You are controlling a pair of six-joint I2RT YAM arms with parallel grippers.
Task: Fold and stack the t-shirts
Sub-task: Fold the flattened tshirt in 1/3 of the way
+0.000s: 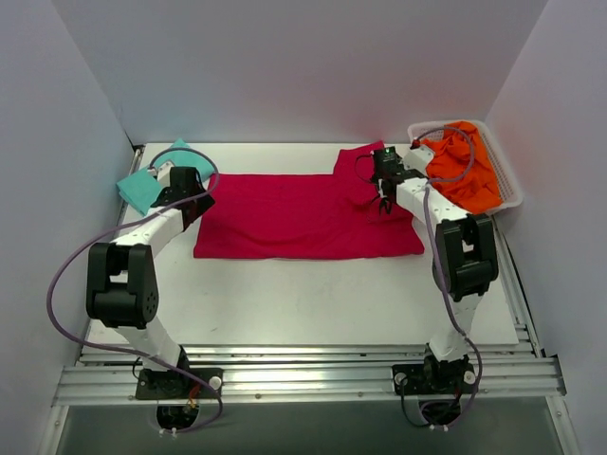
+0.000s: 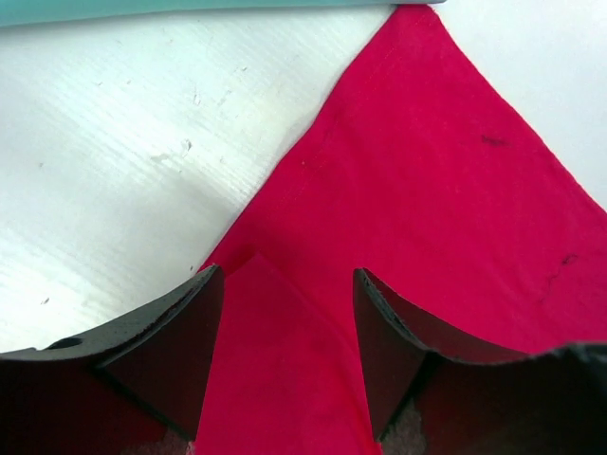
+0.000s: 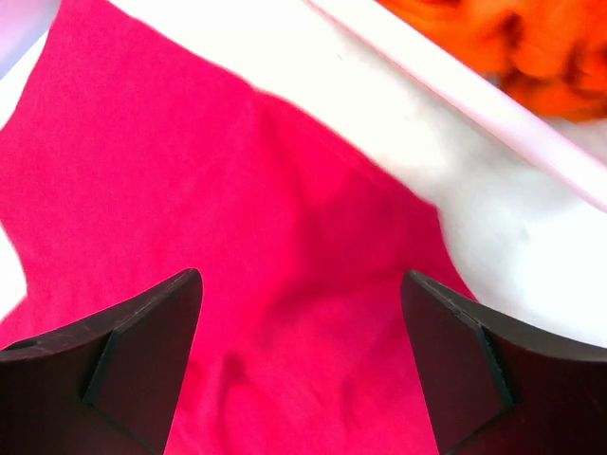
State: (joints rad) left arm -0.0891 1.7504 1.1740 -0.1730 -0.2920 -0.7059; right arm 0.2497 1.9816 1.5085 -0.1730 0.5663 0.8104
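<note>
The crimson red t-shirt (image 1: 303, 216) lies flat on the white table (image 1: 313, 303), stretched as a long band between the two pincers. Its long axis runs from the left pincer (image 1: 201, 194) across to the right pincer (image 1: 383, 203), side to side on the table. A short flap of the cloth juts toward the far wall just to the left of the right pincer.

The left pincer (image 2: 287, 275) stands open over the band's left end. Its two dark fingers (image 2: 180, 332) are apart, and red cloth (image 2: 427, 209) shows between and beyond them. Ahead of these fingers the cloth narrows to a corner that points away from the pincer, toward the teal t-shirt (image 2: 190, 8). In the overhead view that teal t-shirt (image 1: 152, 178) lies folded just behind and to the left of the left pincer.

The right pincer (image 3: 302, 277) is open wide, its fingers (image 3: 142, 351) spread above the band's right end, holding nothing. The red cloth (image 3: 237, 190) lies slack beneath it with soft creases. To its right stands a white basket (image 3: 474, 95) holding the bright orange t-shirts (image 3: 531, 38), crumpled in a heap. From above, the basket (image 1: 512, 185) and the orange heap (image 1: 465, 175) sit just right of the right pincer.
</note>
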